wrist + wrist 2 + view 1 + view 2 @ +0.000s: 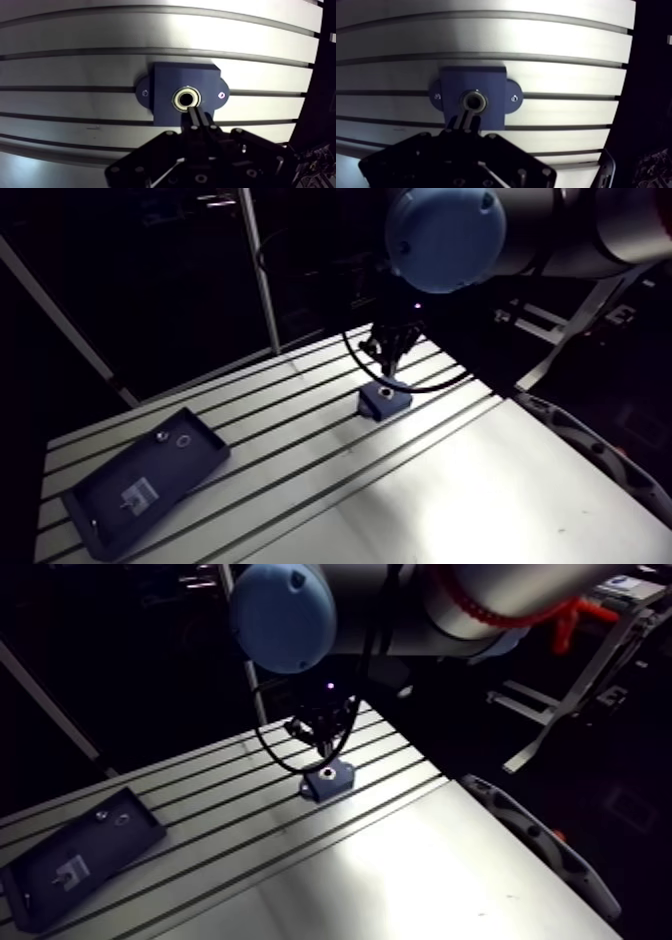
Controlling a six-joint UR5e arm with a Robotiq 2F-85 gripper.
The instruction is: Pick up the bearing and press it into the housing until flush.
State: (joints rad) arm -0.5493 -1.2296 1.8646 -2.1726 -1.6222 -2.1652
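A dark blue housing block (167, 82) with two mounting ears lies flat on the slotted table, directly under my gripper. A metal bearing ring (176, 100) sits in its central bore, looking level with the top face. My gripper (193, 113) is shut, its two fingers pressed together with nothing between them, and their tips reach the near rim of the bearing. In the arm view the gripper (392, 364) hangs just above the housing (385, 400) near the table's far side.
A dark flat tray (140, 478) lies at the table's left end, holding a few small parts. A smooth metal sheet (470, 498) covers the table's near right part. Open slotted surface (290, 438) lies between tray and housing.
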